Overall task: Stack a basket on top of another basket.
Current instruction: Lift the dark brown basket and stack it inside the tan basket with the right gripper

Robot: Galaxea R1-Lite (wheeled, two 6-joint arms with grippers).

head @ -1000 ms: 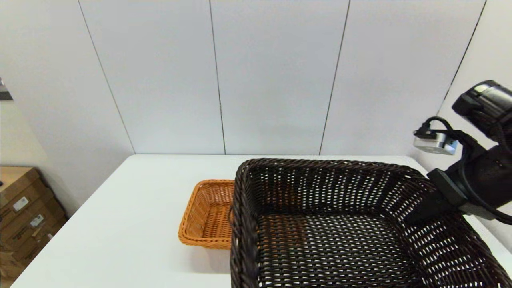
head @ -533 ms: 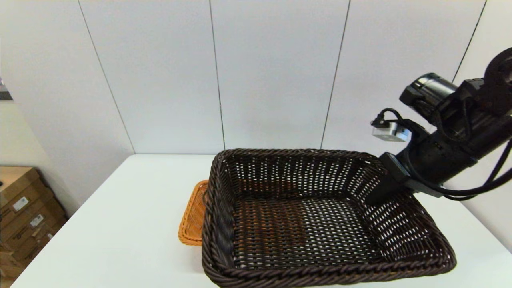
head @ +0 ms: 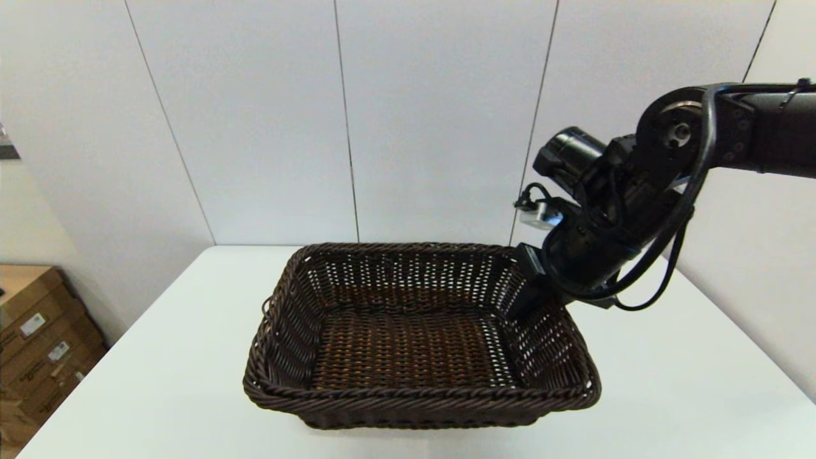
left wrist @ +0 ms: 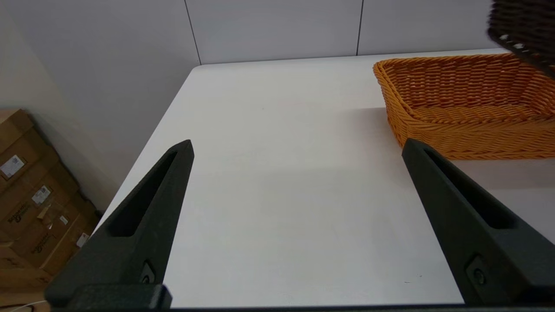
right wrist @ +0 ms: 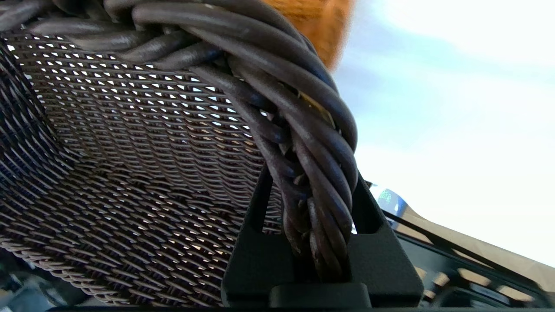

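Note:
The dark brown basket (head: 414,338) hangs over the middle of the white table (head: 159,370). My right gripper (head: 528,298) is shut on the braided rim at its far right corner. In the right wrist view the two fingers (right wrist: 256,242) clamp that rim (right wrist: 316,208) from both sides. The orange basket (left wrist: 464,104) stands on the table, plain in the left wrist view, with a corner of the dark basket (left wrist: 524,26) above it and apart from it. In the head view the dark basket covers it; only an orange tint shows through the weave. My left gripper (left wrist: 297,147) is open and empty, low over the table to the left of the baskets.
Cardboard boxes (head: 32,344) are stacked on the floor past the table's left edge. A panelled wall runs close behind the table's far edge.
My right arm has carried the dark basket leftward and farther from me, over the orange basket, which has gone out of sight beneath it in the head view.

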